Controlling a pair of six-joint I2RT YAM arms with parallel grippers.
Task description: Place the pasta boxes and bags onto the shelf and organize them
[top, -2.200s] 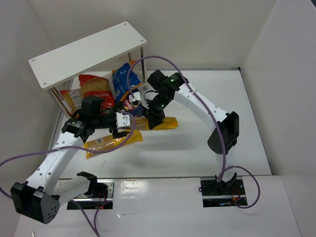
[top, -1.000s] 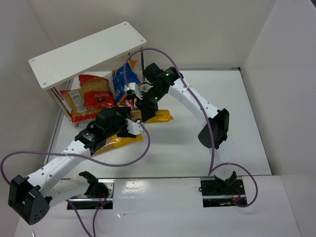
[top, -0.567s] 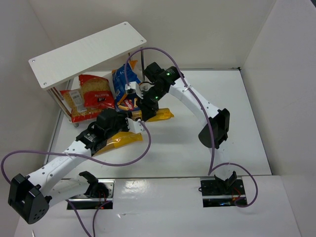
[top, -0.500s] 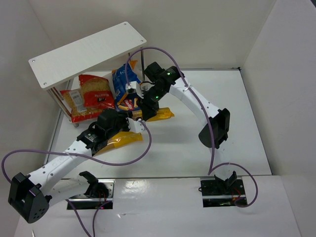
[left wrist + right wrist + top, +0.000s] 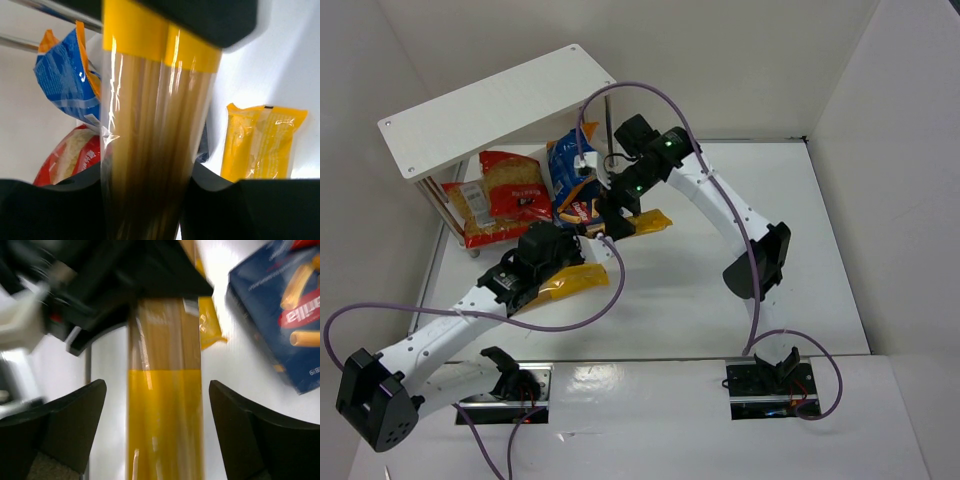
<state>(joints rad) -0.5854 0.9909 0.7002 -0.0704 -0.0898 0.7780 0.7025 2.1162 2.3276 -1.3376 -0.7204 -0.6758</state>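
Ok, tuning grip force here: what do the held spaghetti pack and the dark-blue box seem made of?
The spaghetti pack: thin glossy plastic film, probably; a clear window shows the strands, with glare streaks. The dark-blue box: likely printed cardboard, slightly satin; flat face, straight crisp edges.

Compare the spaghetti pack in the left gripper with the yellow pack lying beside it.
The held spaghetti pack is clamped in the left gripper, with the open right gripper straddling it; the loose yellow pack lies on the table, in no gripper. The held spaghetti pack has a clear stretch showing strands; the loose yellow pack has a clear stretch too. Both have yellow wrapping.
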